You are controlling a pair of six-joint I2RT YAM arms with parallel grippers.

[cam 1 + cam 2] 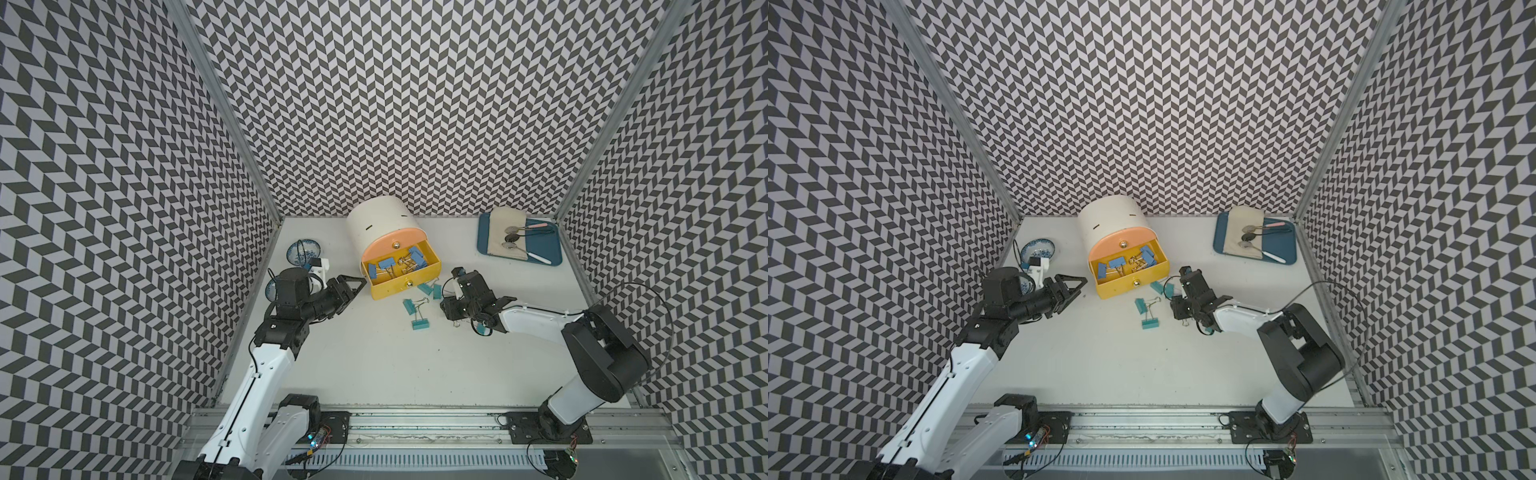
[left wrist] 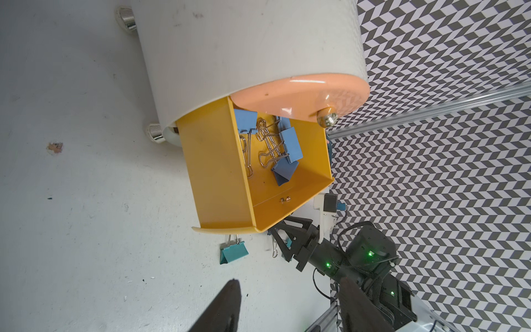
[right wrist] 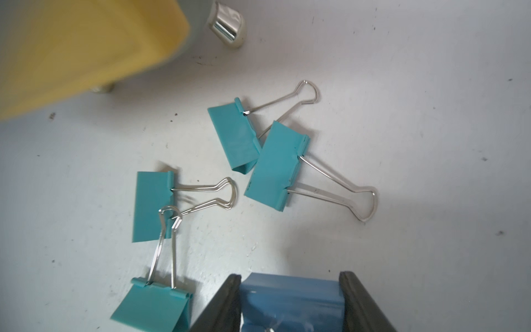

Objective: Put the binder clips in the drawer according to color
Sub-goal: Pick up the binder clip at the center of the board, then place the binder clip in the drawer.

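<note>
The right claw [image 3: 290, 277] clamps a blue clip [image 3: 290, 300]; the left claw [image 1: 358, 284] hangs open. Lift it clear of the others, then release over the yellow drawer [image 1: 386, 291].

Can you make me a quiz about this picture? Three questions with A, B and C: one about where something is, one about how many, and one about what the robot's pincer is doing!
1. Where do the teal clips lie?
A. On the table, by the front of the yellow drawer
B. On the blue tray
C. In the bowl

2. How many teal clips are there?
A. Two
B. Four
C. Seven

3. What is the right pincer doing?
A. Hanging open and empty
B. Holding a spoon
C. Closed on a blue clip

Answers:
1 A: both top views show them on the white table next to the pulled-out drawer.
2 B: the right wrist view shows four teal clips.
3 C: the blue clip fills the gap between its fingers.
</note>
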